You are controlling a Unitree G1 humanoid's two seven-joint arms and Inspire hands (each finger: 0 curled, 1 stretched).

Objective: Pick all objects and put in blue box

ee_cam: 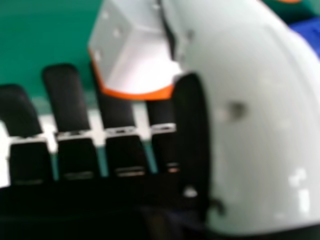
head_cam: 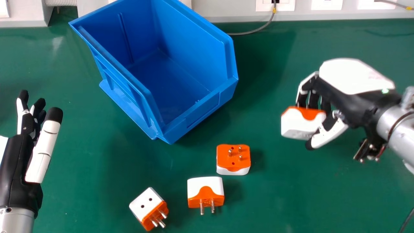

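right hand (head_cam: 339, 94) at right, fingers curled round orange-and-white plug (head_cam: 299, 124)

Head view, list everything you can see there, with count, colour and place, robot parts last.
Box: one, blue, far side, left of centre
Loose adapters: three, orange and white, nearer than box
Held adapter: one, orange and white, in right hand
Table: one, green, underneath
Cables: two, grey, far edge
Dark cable: one, near right corner
Hose: one, whitish, far left
Hands: two, black and white, left and right
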